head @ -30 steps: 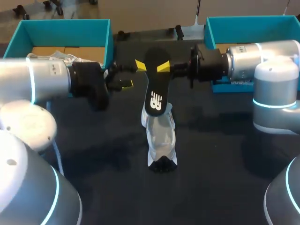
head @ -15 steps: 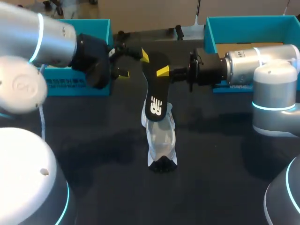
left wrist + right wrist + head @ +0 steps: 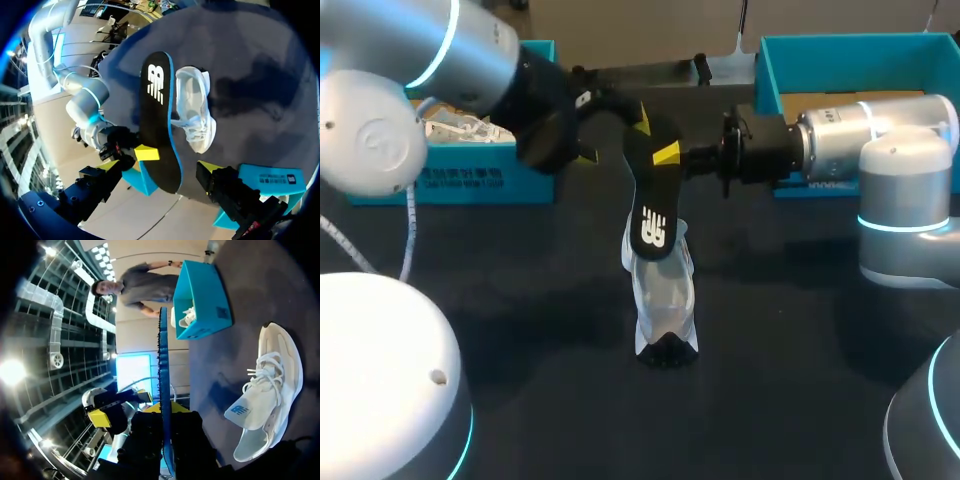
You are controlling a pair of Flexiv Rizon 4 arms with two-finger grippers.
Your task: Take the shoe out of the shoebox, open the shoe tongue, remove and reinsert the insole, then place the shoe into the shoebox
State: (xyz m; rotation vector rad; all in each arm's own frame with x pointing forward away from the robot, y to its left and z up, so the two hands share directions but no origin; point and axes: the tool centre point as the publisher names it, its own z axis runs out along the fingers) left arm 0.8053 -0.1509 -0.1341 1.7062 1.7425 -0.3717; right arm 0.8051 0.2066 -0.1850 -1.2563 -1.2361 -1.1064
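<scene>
White knit shoe (image 3: pixel 665 295), laced, with a dark patch at the heel, sits sole-down on the counter (image 3: pixel 800 390), which is covered in matte black cloth. Shoe is out of both boxes.

Insole (image 3: pixel 650 195) is above the shoe's heel opening and is held nearly level. It is a thin, flat, elongated oval with a black top face, white logo and blue foam edge. Its logo end points toward the near side of the counter; the two do not touch.

Right hand (image 3: pixel 662 154), up and right of the shoe, pinches the insole's far part from both faces. In the right wrist view the insole shows edge-on between the fingers.

Left hand (image 3: pixel 159 169), up and left of the shoe, is spread wide. The insole's far end lies between its yellow tips with gaps on both sides.

Left shoebox (image 3: pixel 460 180), teal cardboard, lies well left of the shoe and holds something white. Right shoebox (image 3: pixel 840 45), also teal, lies well right of the shoe, partly behind the glossy silver right arm.
</scene>
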